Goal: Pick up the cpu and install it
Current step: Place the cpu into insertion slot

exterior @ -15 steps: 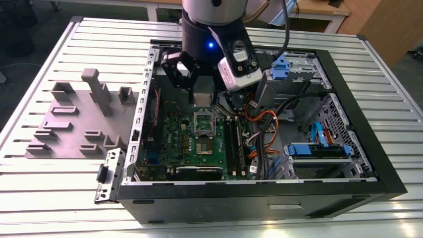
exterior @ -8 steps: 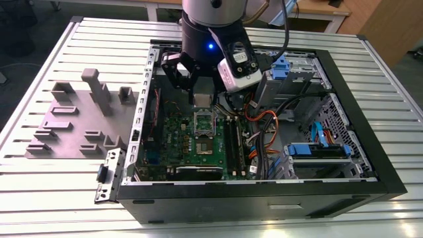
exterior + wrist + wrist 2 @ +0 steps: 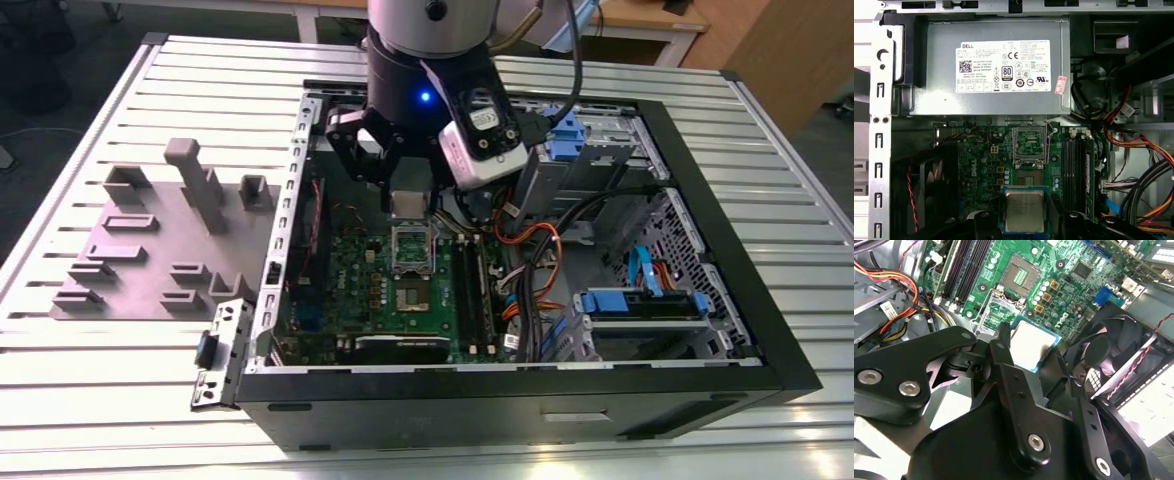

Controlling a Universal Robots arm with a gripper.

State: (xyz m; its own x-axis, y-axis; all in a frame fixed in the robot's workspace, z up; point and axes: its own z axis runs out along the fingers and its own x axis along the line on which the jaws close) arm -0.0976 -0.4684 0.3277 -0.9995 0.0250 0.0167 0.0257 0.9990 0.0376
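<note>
The cpu (image 3: 1025,210) hangs well above the green motherboard (image 3: 979,165) inside the open computer case (image 3: 534,400). It is flat, with its silvery top facing up, and it is off to one side of the socket (image 3: 1024,272) rather than over it. The gripper (image 3: 1031,352) has it pinched: the black fingers (image 3: 1001,347) are closed against two opposite edges of the chip. The socket's metal frame (image 3: 1030,142) is flipped open, so the seat is bare. The memory slots (image 3: 1074,160) run along one side of the socket, a black fan (image 3: 1114,350) sits close to the gripper, and the grey power supply (image 3: 994,70) lies beyond.

The step in hand appears to be carrying the chip to the socket. Doing it well probably means holding the chip level, squaring its corners to the seat, and avoiding any sideways drag or downward force on the contacts.
</note>
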